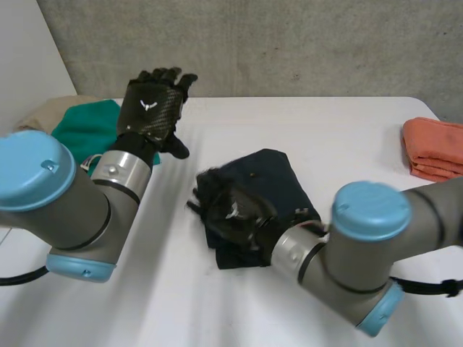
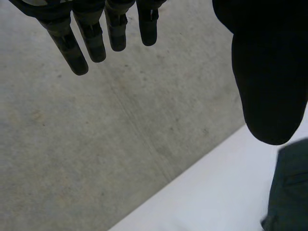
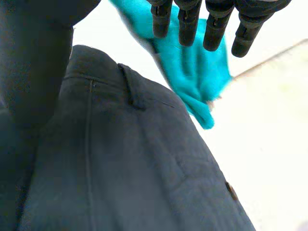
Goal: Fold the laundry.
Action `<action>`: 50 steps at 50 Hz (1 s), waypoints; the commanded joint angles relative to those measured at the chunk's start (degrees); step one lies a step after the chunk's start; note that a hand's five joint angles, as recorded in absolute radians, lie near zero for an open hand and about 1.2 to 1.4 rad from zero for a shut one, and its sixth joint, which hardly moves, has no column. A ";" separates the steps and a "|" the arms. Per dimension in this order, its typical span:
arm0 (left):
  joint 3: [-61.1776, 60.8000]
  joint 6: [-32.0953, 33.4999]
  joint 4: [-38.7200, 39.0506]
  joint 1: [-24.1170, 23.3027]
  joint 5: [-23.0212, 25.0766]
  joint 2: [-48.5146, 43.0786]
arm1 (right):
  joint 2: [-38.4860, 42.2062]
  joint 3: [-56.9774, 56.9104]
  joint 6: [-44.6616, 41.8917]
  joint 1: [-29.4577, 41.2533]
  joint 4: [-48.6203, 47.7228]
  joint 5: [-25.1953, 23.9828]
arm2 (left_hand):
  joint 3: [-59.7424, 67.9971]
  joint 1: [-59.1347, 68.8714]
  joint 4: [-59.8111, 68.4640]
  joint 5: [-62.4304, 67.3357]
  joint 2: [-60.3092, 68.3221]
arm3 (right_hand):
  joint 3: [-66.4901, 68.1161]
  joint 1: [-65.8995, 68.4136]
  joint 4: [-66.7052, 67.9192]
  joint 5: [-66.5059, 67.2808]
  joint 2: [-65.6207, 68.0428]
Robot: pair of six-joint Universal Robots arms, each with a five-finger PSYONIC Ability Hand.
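Observation:
A dark navy garment [image 1: 271,177], trousers with a belt loop and a button, lies folded in the middle of the white table [image 1: 325,126]. My right hand [image 1: 231,211] hovers over its near left part, fingers [image 3: 208,26] straight and thumb [image 3: 38,62] spread, holding nothing; the trousers [image 3: 134,168] lie under its palm. My left hand [image 1: 152,107] is raised above the table's back left, open, with straight fingers [image 2: 86,38] pointing toward the wall and thumb spread to the side. A corner of the dark garment [image 2: 288,192] lies below its thumb.
A teal cloth [image 1: 87,129] lies at the back left on a beige cloth [image 1: 40,114]; the teal cloth [image 3: 197,72] is beyond my right fingertips. A folded orange cloth [image 1: 434,148] sits at the right edge. A concrete wall [image 1: 289,43] stands behind the table.

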 commanded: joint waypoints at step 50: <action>21.32 -3.04 -32.91 -8.39 2.92 -7.89 | -5.84 -4.14 14.76 -13.68 8.08 19.39 | -2.22 -0.75 -1.46 -2.53 -1.79 | -2.39 -3.25 -2.62 -2.74 -2.62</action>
